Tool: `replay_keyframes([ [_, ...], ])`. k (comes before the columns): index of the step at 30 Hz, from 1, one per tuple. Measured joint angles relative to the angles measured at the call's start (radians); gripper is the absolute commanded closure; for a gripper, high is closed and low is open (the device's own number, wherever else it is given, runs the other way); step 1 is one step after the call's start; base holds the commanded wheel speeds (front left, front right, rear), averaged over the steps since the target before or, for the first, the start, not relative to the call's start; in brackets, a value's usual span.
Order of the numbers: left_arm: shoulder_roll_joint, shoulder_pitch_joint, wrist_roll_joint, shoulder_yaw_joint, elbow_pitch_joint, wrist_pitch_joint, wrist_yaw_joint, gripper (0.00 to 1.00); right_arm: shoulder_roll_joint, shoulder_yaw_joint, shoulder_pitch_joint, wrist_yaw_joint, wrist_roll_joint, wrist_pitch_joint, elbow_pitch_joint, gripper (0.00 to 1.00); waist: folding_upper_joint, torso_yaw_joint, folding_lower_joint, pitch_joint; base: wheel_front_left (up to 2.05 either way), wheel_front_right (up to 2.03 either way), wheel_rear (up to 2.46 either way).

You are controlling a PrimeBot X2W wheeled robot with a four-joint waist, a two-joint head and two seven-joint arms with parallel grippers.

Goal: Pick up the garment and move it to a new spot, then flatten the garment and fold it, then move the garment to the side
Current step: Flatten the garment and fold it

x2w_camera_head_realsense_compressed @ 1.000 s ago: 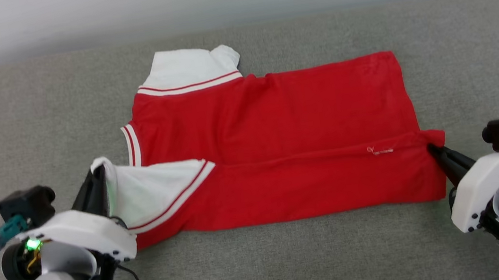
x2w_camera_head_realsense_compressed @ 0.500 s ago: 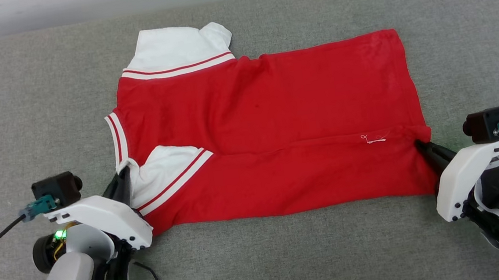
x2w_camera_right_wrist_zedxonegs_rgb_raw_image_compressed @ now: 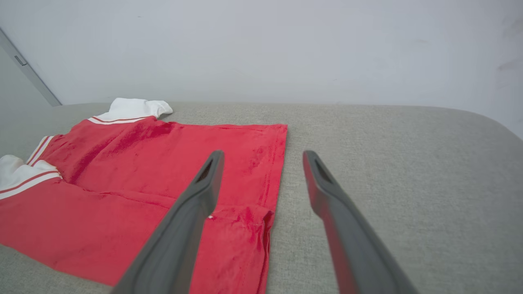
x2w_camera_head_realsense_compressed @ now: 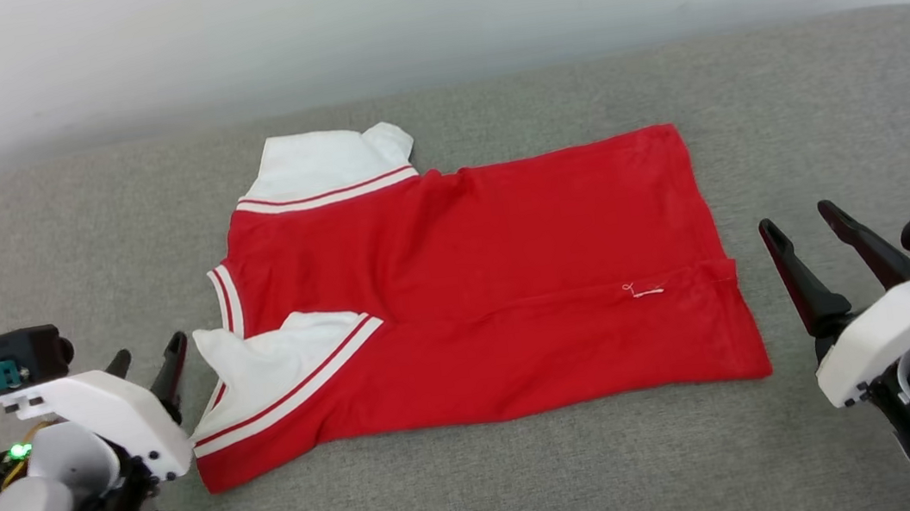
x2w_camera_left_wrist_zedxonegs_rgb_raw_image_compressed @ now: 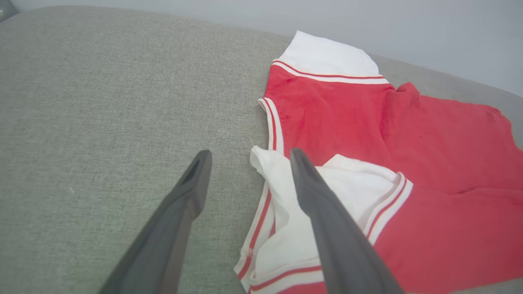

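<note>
Our left gripper [x2w_camera_head_realsense_compressed: 150, 354] stands with its jaws spread and nothing between them, just beside the white sleeve [x2w_camera_head_realsense_compressed: 286, 365] that is folded over the near left corner of the garment [x2w_camera_head_realsense_compressed: 492, 277]. Our right gripper [x2w_camera_head_realsense_compressed: 798, 218] is spread wide too, empty, a little off the garment's right edge. The garment lies flat mid-way across the grey upholstered surface [x2w_camera_head_realsense_compressed: 482, 478].

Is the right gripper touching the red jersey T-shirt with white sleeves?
Apart. Head view shows bare grey cushion between the open right gripper and the red jersey T-shirt.
</note>
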State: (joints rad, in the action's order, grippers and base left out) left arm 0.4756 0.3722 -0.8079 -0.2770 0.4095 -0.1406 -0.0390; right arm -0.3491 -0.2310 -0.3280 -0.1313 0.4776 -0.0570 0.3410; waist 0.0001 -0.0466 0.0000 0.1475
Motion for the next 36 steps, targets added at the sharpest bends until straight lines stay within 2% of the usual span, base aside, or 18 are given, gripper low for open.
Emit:
replay_keyframes([
  [6, 0.119, -0.023, -0.042, -0.021, -0.091, -0.260, -0.011, 0.00, 0.032, 0.060, 0.096, 0.000, -0.055, 0.007, -0.113, 0.00, 0.0000, -0.032, -0.0001, -0.043, 0.00, 0.00, 0.00],
  [9, 0.167, -0.055, -0.073, -0.040, -0.125, -0.400, -0.024, 0.00, 0.050, 0.080, 0.137, 0.000, -0.079, 0.032, -0.169, 0.00, 0.0000, -0.053, 0.0000, -0.051, 0.00, 0.00, 0.00],
  [12, 0.202, -0.088, -0.112, -0.042, -0.150, -0.496, -0.039, 0.00, 0.070, 0.095, 0.167, 0.000, -0.091, 0.053, -0.214, 0.00, 0.0000, -0.077, 0.0000, -0.052, 0.00, 0.00, 0.00],
  [16, 0.207, -0.139, -0.149, -0.044, -0.156, -0.548, -0.053, 0.00, 0.099, 0.109, 0.194, 0.000, -0.096, 0.075, -0.254, 0.00, 0.0000, -0.103, 0.0000, -0.041, 0.00, 0.00, 0.00],
  [23, 0.177, -0.147, -0.173, -0.037, -0.112, -0.546, -0.072, 0.00, 0.114, 0.120, 0.206, 0.000, -0.100, 0.094, -0.294, 0.00, 0.0000, -0.125, 0.0000, 0.003, 0.00, 0.00, 0.00],
  [24, 0.172, -0.145, -0.181, -0.035, -0.105, -0.548, -0.072, 0.14, 0.115, 0.120, 0.205, 0.000, -0.100, 0.094, -0.298, 0.00, 0.0000, -0.126, -0.0001, 0.008, 0.00, 0.00, 0.00],
  [25, 0.166, -0.142, -0.187, -0.036, -0.100, -0.551, -0.069, 0.42, 0.115, 0.122, 0.205, 0.000, -0.101, 0.095, -0.303, 0.00, 0.0000, -0.128, -0.0001, 0.014, 0.00, 0.00, 0.00],
  [26, 0.164, -0.138, -0.190, -0.038, -0.096, -0.552, -0.065, 0.79, 0.115, 0.125, 0.205, 0.000, -0.101, 0.096, -0.308, 0.00, 0.0000, -0.128, -0.0001, 0.018, 0.00, 0.00, 0.00],
  [27, 0.158, -0.136, -0.192, -0.037, -0.090, -0.551, -0.060, 1.00, 0.114, 0.127, 0.205, 0.000, -0.101, 0.098, -0.314, 0.00, 0.0000, -0.127, -0.0001, 0.021, 0.00, 0.00, 0.00],
  [36, 0.102, -0.097, -0.200, -0.051, -0.026, -0.497, -0.001, 1.00, 0.090, 0.159, 0.202, 0.000, -0.102, 0.131, -0.370, 0.00, 0.0000, -0.095, -0.0001, 0.021, 0.00, 0.00, 0.00],
])
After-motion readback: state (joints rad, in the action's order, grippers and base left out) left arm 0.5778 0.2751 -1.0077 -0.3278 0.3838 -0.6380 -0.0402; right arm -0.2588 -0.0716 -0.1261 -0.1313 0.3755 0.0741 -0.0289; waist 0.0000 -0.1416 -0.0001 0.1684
